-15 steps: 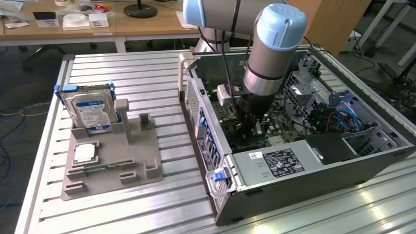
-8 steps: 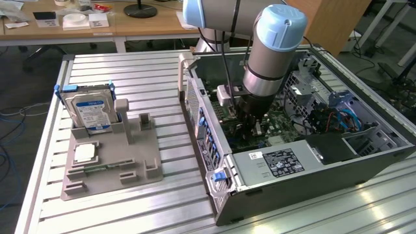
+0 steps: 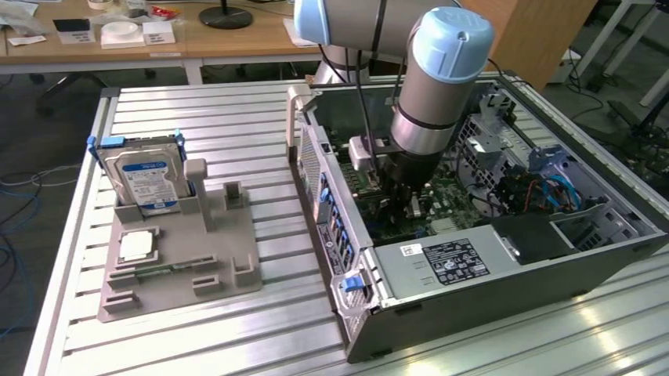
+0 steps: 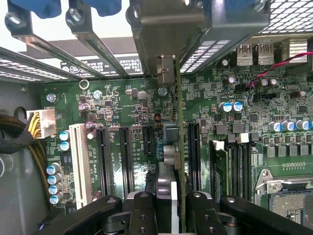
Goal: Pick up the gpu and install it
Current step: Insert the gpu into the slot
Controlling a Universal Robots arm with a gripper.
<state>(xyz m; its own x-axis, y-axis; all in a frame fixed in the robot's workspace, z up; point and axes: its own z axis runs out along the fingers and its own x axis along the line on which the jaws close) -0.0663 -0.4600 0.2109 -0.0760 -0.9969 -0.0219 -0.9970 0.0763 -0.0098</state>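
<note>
End effector (image 4: pixel 171 208) partly closed, clamped across both faces of the gpu (image 4: pixel 178 147); card held edge-on over the motherboard (image 4: pixel 122 98), among black expansion slots (image 4: pixel 103 156), silver bracket (image 4: pixel 166 71) toward the case's rear wall. Around it, open computer case (image 3: pixel 502 290) lying on the counter (image 3: pixel 209 117). At the exterior view's left, grey holder (image 3: pixel 178 266) with upright hard drive (image 3: pixel 146 176).
</note>
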